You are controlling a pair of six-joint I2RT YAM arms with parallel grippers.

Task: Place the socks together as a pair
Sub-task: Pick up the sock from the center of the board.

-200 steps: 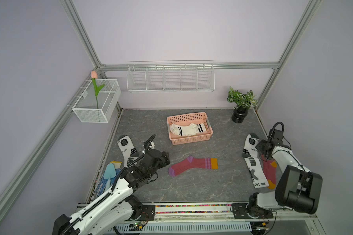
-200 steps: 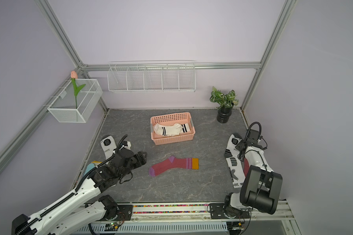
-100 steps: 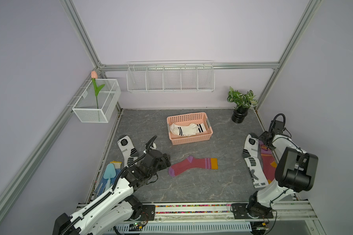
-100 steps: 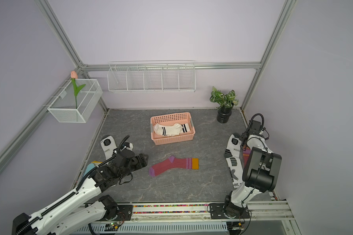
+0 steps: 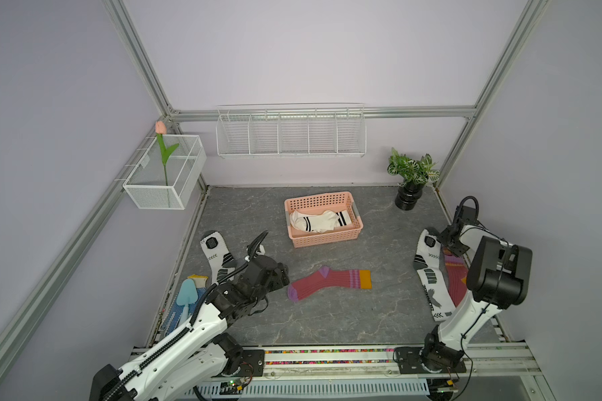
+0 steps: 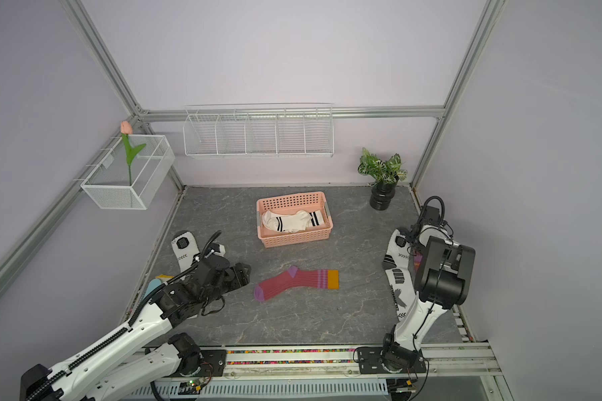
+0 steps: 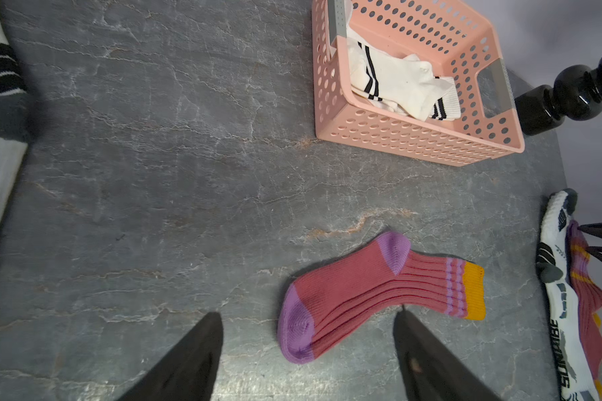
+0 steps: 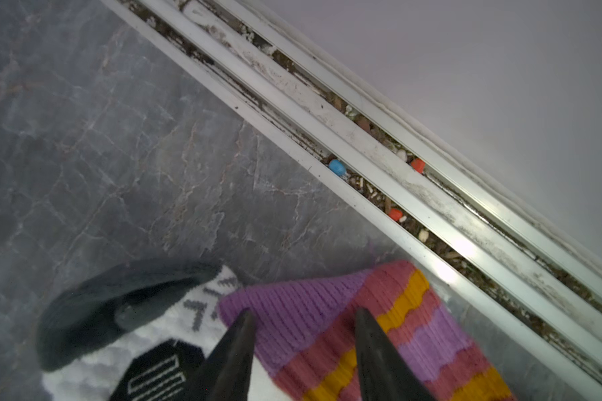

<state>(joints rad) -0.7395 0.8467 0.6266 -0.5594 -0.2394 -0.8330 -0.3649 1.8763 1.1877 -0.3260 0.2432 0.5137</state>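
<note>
Left gripper (image 7: 306, 314): your jaws stand wide apart, hovering by the toe of the maroon sock (image 5: 329, 283) at table centre. Right gripper (image 8: 303, 311): fingers straddle the purple cuff of the second maroon sock (image 8: 327, 302) at 3 o'clock, touching a sports sock (image 5: 428, 274). Whether it is clamped, can't tell. White striped socks (image 5: 315, 220) lie in the basket (image 5: 324, 239) at 12 o'clock.

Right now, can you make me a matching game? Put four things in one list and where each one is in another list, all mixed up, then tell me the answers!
Things
1. white striped socks
2. light blue trowel
3. potted plant
4. lone maroon sock

Places
A. lying on the blue dotted glove
B. flat in the middle of the table
C. inside the pink basket
D. standing in a back corner

Pairs: 1-C, 2-A, 3-D, 4-B
</note>
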